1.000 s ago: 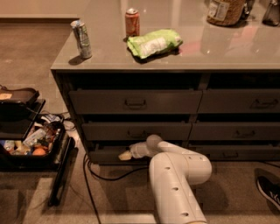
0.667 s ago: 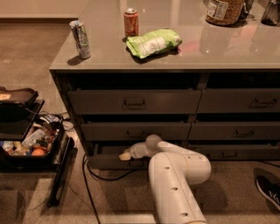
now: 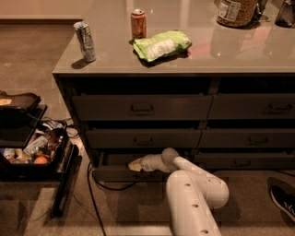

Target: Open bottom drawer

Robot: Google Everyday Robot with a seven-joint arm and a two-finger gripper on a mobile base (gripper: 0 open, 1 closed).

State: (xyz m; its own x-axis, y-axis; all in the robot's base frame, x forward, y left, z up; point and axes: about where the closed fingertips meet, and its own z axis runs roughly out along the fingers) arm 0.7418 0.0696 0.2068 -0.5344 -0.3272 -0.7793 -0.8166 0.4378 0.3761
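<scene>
The bottom drawer [image 3: 110, 174] of the left stack is a slim dark panel near the floor. It stands pulled out a little, with a dark gap behind its front. My gripper [image 3: 134, 165] reaches down from the white arm [image 3: 193, 193] to the top of that front, near its centre. The drawer's handle is hidden behind the gripper. The two taller drawers [image 3: 141, 107] above it are shut.
A silver can [image 3: 85, 41], a red can [image 3: 138, 24], a green bag [image 3: 162, 45] and a jar [image 3: 237, 11] stand on the countertop. A black bin of items [image 3: 32, 154] sits on the floor at left. A black cable [image 3: 92, 193] runs across the floor. A shoe [image 3: 283, 200] lies at right.
</scene>
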